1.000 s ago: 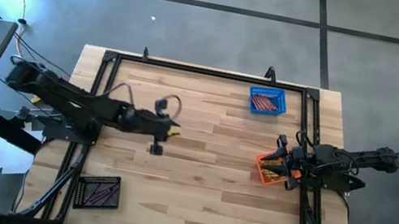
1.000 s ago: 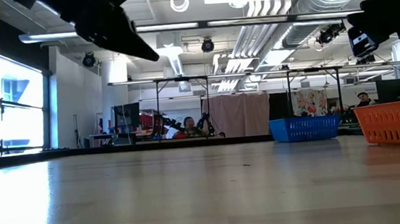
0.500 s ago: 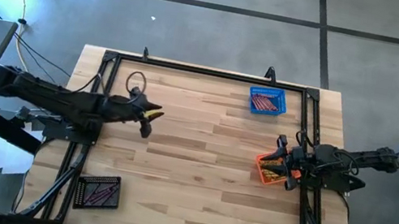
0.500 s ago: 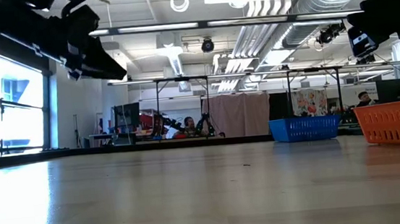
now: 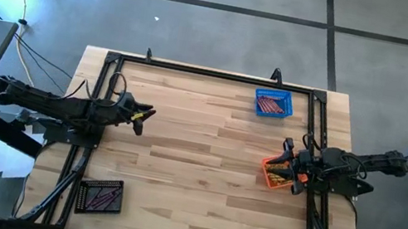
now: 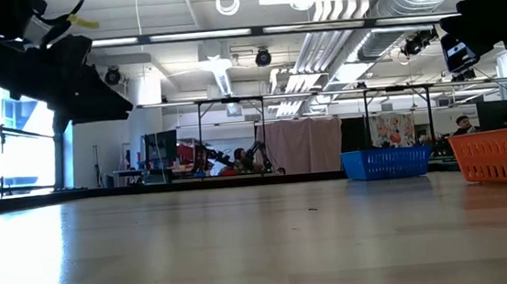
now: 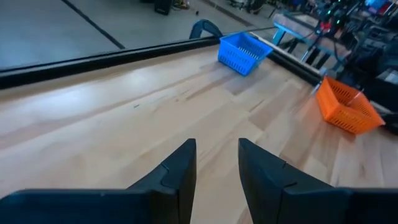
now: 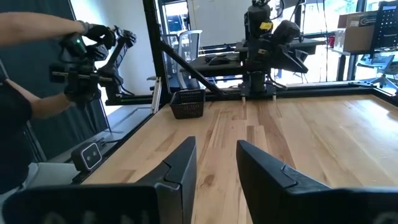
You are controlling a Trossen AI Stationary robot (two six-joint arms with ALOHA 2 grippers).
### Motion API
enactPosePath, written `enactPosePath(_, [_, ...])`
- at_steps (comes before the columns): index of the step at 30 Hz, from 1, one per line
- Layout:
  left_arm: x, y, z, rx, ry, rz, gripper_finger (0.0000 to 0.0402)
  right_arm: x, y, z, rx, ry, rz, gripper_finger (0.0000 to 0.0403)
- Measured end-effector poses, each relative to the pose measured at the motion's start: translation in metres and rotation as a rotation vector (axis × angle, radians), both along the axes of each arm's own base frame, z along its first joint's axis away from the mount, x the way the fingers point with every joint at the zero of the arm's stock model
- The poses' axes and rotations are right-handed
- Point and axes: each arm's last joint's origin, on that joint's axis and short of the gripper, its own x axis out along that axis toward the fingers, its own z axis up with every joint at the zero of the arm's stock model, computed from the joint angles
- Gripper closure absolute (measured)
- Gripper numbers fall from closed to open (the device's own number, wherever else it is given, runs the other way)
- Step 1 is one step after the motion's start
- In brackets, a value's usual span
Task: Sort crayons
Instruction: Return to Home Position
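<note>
Counter (image 5: 192, 180) is pale plank wood with a black frame along its edges. In the high view the blue basket (image 5: 276, 94) stands at the upper right of the counter and holds the red-orange crayons (image 5: 272, 105). The orange basket (image 5: 264, 167) stands at the mid-right edge and holds the yellow crayons (image 5: 277, 178). The black basket (image 5: 81, 194) stands at the lower left corner and holds the purple crayons (image 5: 101, 197). The three baskets are well apart from one another. The left claw (image 5: 142, 114) is at the mid-left of the frame, raised above bare counter, with its arm running off toward the left edge. In its wrist view its fingers (image 7: 183, 171) are spread with a narrow gap and nothing between them, and they point toward the blue and orange baskets. The right claw (image 5: 287, 156) is at the mid-right of the frame, directly over the upper edge of the orange basket. Its fingers (image 8: 180, 168) are likewise spread and grip nothing, and they point across the counter at the black basket and the left arm beyond it. The low view shows both arms as dark shapes held high above the counter at the upper corners of the frame. A person's gloved hand (image 8: 81, 53) shows beyond the counter's edge in the right wrist view, gripping a dark device.
</note>
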Motion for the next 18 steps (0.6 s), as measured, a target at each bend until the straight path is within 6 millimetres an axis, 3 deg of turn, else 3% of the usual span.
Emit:
enactPosePath(14, [-0.021, 0.001, -0.028, -0.008, -0.071, 0.016, 0.0298, 0.0, 0.0, 0.0, 0.0, 0.0, 0.0, 0.0304])
enactPosePath(18, [-0.022, 0.0, -0.025, -0.013, -0.113, -0.015, 0.0298, 0.0, 0.0, 0.0, 0.0, 0.0, 0.0, 0.0304])
